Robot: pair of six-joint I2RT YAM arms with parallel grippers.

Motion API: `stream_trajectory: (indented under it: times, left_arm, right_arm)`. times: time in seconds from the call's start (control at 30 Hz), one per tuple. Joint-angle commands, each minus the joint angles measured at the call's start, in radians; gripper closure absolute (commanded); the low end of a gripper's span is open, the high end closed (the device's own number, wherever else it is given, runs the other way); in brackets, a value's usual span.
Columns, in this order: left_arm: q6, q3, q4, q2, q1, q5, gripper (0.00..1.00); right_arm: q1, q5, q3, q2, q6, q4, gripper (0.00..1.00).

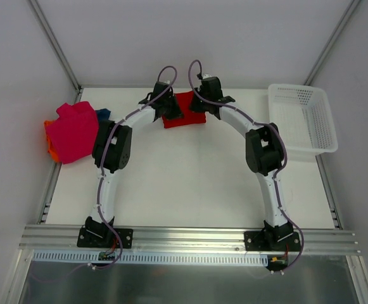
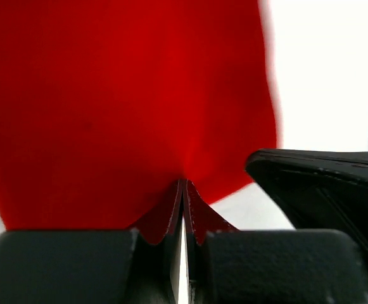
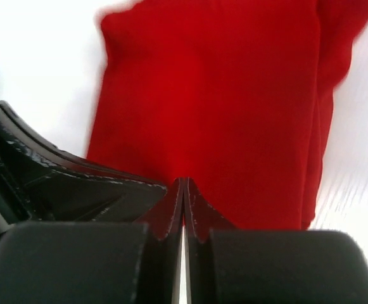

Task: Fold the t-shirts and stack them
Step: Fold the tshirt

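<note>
A folded bright red t-shirt (image 1: 185, 117) lies at the back middle of the table, filling the left wrist view (image 2: 120, 107) and the right wrist view (image 3: 222, 107). My left gripper (image 1: 172, 114) is shut at the shirt's near left edge, where the cloth puckers into its tips (image 2: 184, 182). My right gripper (image 1: 198, 109) is shut at the near right edge, tips closed on the cloth (image 3: 184, 181). The two grippers sit side by side, almost touching. A magenta-pink t-shirt (image 1: 76, 130) lies at the left edge over an orange one (image 1: 52, 149), and a dark blue one (image 1: 104, 114) peeks out behind.
A white mesh basket (image 1: 323, 149) stands at the back right by the table's edge. The pile of shirts hangs partly over the left edge. Grey walls close in the back and both sides. Bare white table (image 1: 190, 183) stretches between the arms.
</note>
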Motion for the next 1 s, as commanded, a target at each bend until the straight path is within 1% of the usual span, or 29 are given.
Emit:
stream_trajectory:
  times: [0.0, 0.17, 0.3, 0.43, 0.5, 0.6, 0.63, 0.67, 0.7, 0.77, 0.8, 0.87, 0.9, 0.97]
  left_arm:
    - [-0.06, -0.033, -0.058, 0.031, 0.007, 0.022, 1.0]
    - [-0.07, -0.036, -0.124, 0.052, 0.009, 0.028, 1.0]
    - [-0.074, -0.099, -0.132, 0.037, 0.005, 0.021, 1.0]
    - [-0.063, -0.197, -0.13, -0.007, 0.002, 0.004, 1.0]
    - [-0.061, -0.24, -0.13, -0.03, -0.004, -0.018, 1.0]
    - [-0.058, -0.367, -0.12, -0.098, -0.027, -0.067, 1.0]
    - [-0.058, -0.398, -0.115, -0.134, -0.036, -0.078, 1.0]
    - [-0.064, -0.427, -0.098, -0.157, -0.045, -0.087, 1.0]
    - [-0.069, -0.489, -0.089, -0.199, -0.053, -0.104, 1.0]
    - [-0.095, -0.562, -0.061, -0.245, -0.079, -0.113, 1.0]
    - [-0.101, -0.63, -0.035, -0.269, -0.088, -0.118, 1.0]
    - [-0.118, -0.695, -0.018, -0.346, -0.125, -0.151, 1.0]
    - [-0.124, -0.758, -0.012, -0.368, -0.139, -0.165, 1.0]
    - [-0.142, -0.821, 0.009, -0.44, -0.177, -0.19, 1.0]
  right_arm:
    - [-0.001, -0.029, 0.07, 0.059, 0.051, -0.178, 1.0]
    - [-0.001, -0.069, 0.111, 0.116, 0.09, -0.284, 0.99]
    - [0.002, -0.08, 0.049, 0.1, 0.099, -0.3, 1.0]
    - [0.011, -0.059, -0.073, 0.041, 0.099, -0.277, 1.0]
    - [0.022, -0.049, -0.173, 0.007, 0.102, -0.246, 1.0]
    - [0.039, -0.02, -0.323, -0.076, 0.108, -0.2, 1.0]
    - [0.045, -0.013, -0.36, -0.12, 0.11, -0.189, 1.0]
    - [0.051, -0.002, -0.432, -0.143, 0.111, -0.165, 1.0]
    - [0.065, 0.015, -0.467, -0.165, 0.113, -0.157, 1.0]
    - [0.088, 0.033, -0.532, -0.228, 0.116, -0.131, 1.0]
    - [0.097, 0.052, -0.591, -0.249, 0.116, -0.126, 1.0]
    - [0.116, 0.076, -0.651, -0.314, 0.127, -0.103, 1.0]
    - [0.131, 0.095, -0.682, -0.335, 0.134, -0.093, 1.0]
    - [0.149, 0.116, -0.777, -0.381, 0.159, -0.07, 1.0]
